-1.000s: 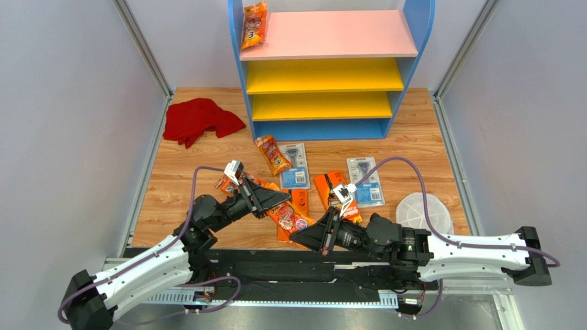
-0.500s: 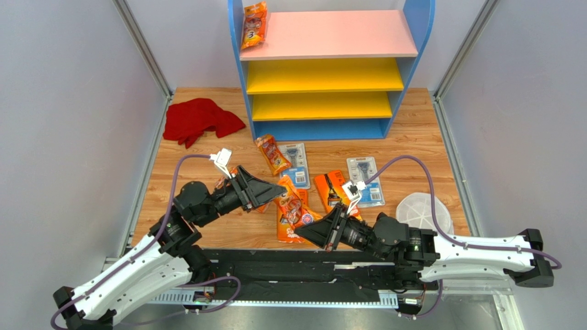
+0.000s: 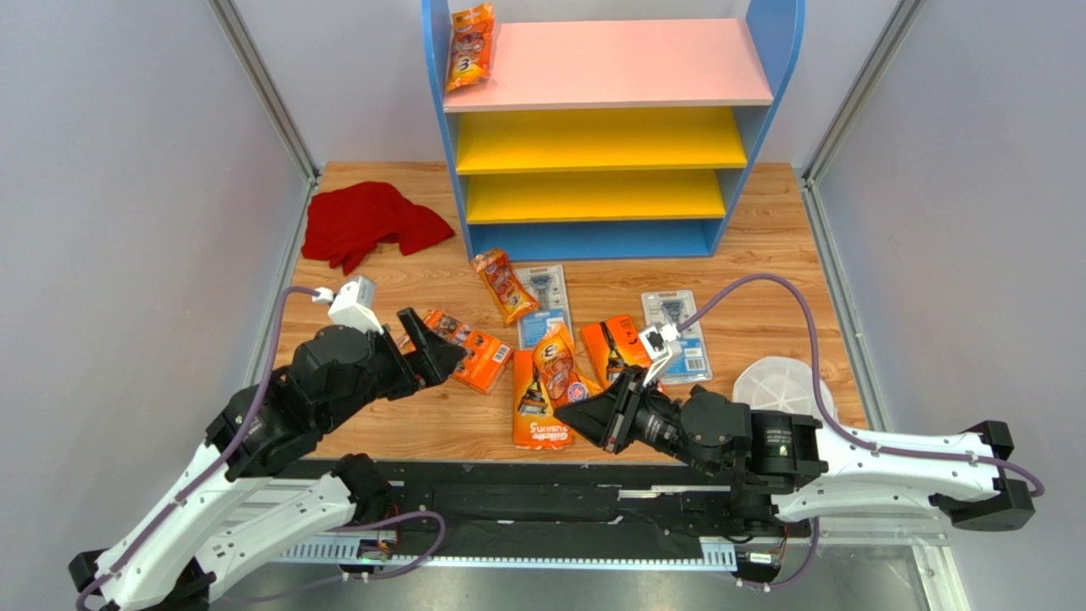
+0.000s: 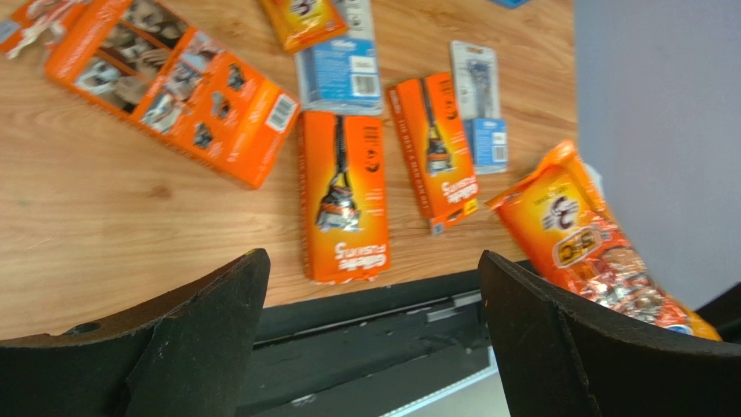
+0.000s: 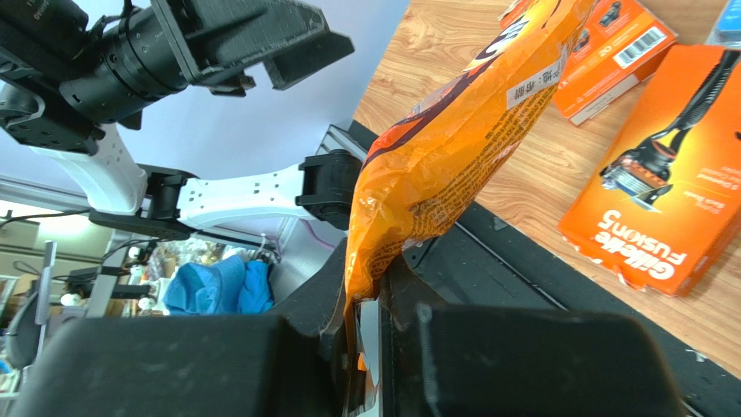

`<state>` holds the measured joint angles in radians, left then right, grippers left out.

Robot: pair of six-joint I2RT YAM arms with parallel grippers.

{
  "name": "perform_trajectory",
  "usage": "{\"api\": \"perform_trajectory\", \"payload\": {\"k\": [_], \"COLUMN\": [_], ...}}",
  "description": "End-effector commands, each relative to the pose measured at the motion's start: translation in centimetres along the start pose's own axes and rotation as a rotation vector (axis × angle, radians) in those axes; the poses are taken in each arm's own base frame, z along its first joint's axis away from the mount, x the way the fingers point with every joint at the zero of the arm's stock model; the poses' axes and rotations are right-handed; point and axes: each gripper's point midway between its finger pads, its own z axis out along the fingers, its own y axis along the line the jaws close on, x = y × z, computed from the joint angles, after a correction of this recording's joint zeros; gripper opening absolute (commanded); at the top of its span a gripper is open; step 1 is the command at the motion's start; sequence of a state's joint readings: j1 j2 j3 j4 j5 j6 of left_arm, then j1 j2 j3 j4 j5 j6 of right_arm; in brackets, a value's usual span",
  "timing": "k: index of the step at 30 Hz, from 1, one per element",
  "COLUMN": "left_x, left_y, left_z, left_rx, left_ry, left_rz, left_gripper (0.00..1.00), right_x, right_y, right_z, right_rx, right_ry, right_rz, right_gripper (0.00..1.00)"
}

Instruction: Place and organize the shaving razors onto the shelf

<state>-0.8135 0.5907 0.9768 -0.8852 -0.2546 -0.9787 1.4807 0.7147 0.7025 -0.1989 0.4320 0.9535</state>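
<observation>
Razor bag point(image 5: 452, 130) clamped at its end in right fingers point(image 3: 589, 418), over near edge of tabletop point(image 3: 765, 242); left fingers point(image 4: 209, 321) wide apart, empty, above loose packs point(image 4: 343, 195).

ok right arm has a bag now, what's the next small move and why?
Probably swing the right gripper up toward the shelf. It is shut on one end of an orange bag, and the left gripper is open and empty, so nothing else holds the bag. A second bag sits at the left end of the pink top board, with free space beside it.
</observation>
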Motion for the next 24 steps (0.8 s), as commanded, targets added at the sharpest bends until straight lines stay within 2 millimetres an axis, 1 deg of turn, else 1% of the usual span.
{"api": "perform_trajectory", "payload": {"k": [1, 2, 4, 5, 6, 8, 9, 10, 11, 12, 13, 14, 15, 16, 17, 18, 19, 20, 21, 22, 23, 24], "left_x": [1.1, 1.4, 2.1, 2.3, 2.5, 3.0, 3.1, 3.2, 3.2, 3.2, 3.3, 3.3, 3.4, 3.4, 3.4, 3.6, 3.6, 3.7, 3.8, 3.9, 4.0, 4.1], "left_y": [4.1, 4.2, 4.6, 4.6, 4.7, 4.9, 5.0, 5.0, 5.1, 5.1, 5.2, 5.2, 5.2, 5.1, 5.1, 5.2, 5.2, 5.2, 5.3, 5.4, 5.4, 5.6], "left_z": [-0.6, -0.7, -0.4, -0.4, -0.3, -0.2, -0.2, -0.2, -0.3, -0.4, -0.4, -0.5, -0.4, -0.5, -0.5, -0.5, -0.6, -0.6, -0.6, -0.7, -0.7, -0.7], "left_rx": [-0.133, -0.121, -0.122, -0.116, -0.116, -0.117, -0.119, -0.12, -0.119, -0.119, -0.118, -0.117, -0.114, -0.108, -0.104, -0.105, -0.1, -0.097, -0.099, -0.095, -0.095, -0.095], "left_ry": [0.013, 0.016, 0.029, 0.035, 0.039, 0.055, 0.059, 0.062, 0.063, 0.065, 0.064, 0.065, 0.067, 0.066, 0.068, 0.072, 0.073, 0.075, 0.078, 0.079, 0.079, 0.081], "left_rz": [0.063, 0.056, 0.046, 0.042, 0.038, 0.038, 0.039, 0.04, 0.041, 0.041, 0.041, 0.041, 0.04, 0.037, 0.035, 0.035, 0.033, 0.032, 0.031, 0.029, 0.029, 0.031], "left_gripper": [0.99, 0.99, 0.99, 0.99, 0.99, 0.99, 0.99, 0.99, 0.99, 0.99, 0.99, 0.99, 0.99, 0.99, 0.99, 0.99, 0.99, 0.99, 0.99, 0.99, 0.99, 0.99], "right_x": [-2.3, -2.9, -3.9, -4.6, -5.6, -6.7, -8.2, -8.4, -8.4, -10.3, -10.4, -10.4, -12.4, -12.7, -13.0, -14.3, -15.7, -16.1, -17.8, -19.2, -20.0, -21.5], "right_y": [1.0, 1.6, 1.9, 2.3, 3.1, 3.6, 4.6, 5.0, 5.2, 6.5, 7.1, 7.2, 8.0, 8.8, 8.7, 8.4, 10.3, 10.2, 10.0, 11.8, 11.9, 11.5], "right_z": [-0.2, -0.3, -0.3, -0.4, -0.4, -0.3, 0.1, 0.3, 1.0, 0.9, 1.2, 2.2, 2.2, 2.5, 3.5, 3.9, 3.6, 4.6, 4.9, 4.4, 5.3, 5.5], "right_rx": [0.002, -0.006, 0.009, 0.01, 0.008, 0.022, 0.024, 0.017, 0.024, 0.008, -0.011, 0.0, -0.001, -0.029, -0.019, -0.006, -0.057, -0.047, -0.033, -0.084, -0.081, -0.065], "right_ry": [-0.076, -0.089, -0.12, -0.136, -0.156, -0.166, -0.188, -0.17, -0.16, -0.193, -0.167, -0.15, -0.178, -0.16, -0.149, -0.166, -0.175, -0.167, -0.19, -0.201, -0.2, -0.22], "right_rz": [-0.019, -0.025, -0.06, -0.066, -0.073, -0.107, -0.105, -0.126, -0.14, -0.13, -0.151, -0.164, -0.161, -0.169, -0.192, -0.198, -0.201, -0.221, -0.225, -0.231, -0.238, -0.247], "right_gripper": [0.0, 0.0, 0.0, 0.0, 0.0, 0.0, 0.0, 0.0, 0.0, 0.0, 0.0, 0.0, 0.0, 0.0, 0.0, 0.0, 0.0, 0.0, 0.0, 0.0, 0.0, 0.0]}}
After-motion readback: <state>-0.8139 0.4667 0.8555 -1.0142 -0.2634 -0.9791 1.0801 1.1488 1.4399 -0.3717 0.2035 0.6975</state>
